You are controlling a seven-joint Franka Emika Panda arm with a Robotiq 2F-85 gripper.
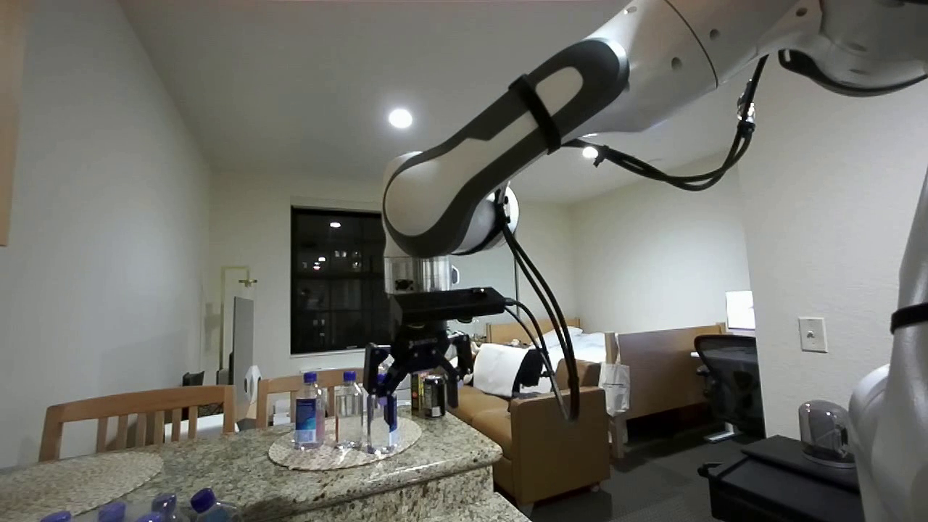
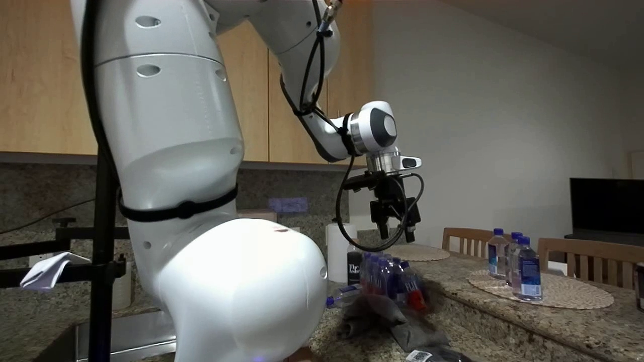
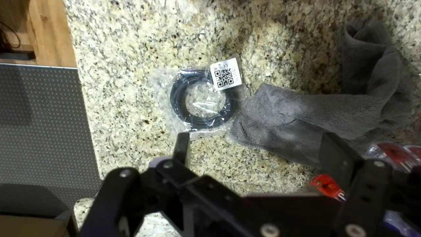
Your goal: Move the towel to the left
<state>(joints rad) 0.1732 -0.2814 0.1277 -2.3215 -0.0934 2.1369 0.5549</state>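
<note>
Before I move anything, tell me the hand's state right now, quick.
Hand: open, holding nothing; the gray towel lies on the counter below.

In wrist view, bare counter [image 3: 121,108] gives passage L of bag [image 3: 204,105], also above bag & towel [image 3: 296,115]. Btwn. these two the way is closed: bag meets towel. The gripper [image 3: 257,149] is spread wide, w/ counter and towel seen btwn. its tips. In an ext. view, bottles [image 2: 385,276] crowd just behind towel, and ledge [image 2: 543,322] rises beside. A cable [image 1: 573,391] hangs near gripper in both ext. views.
</note>
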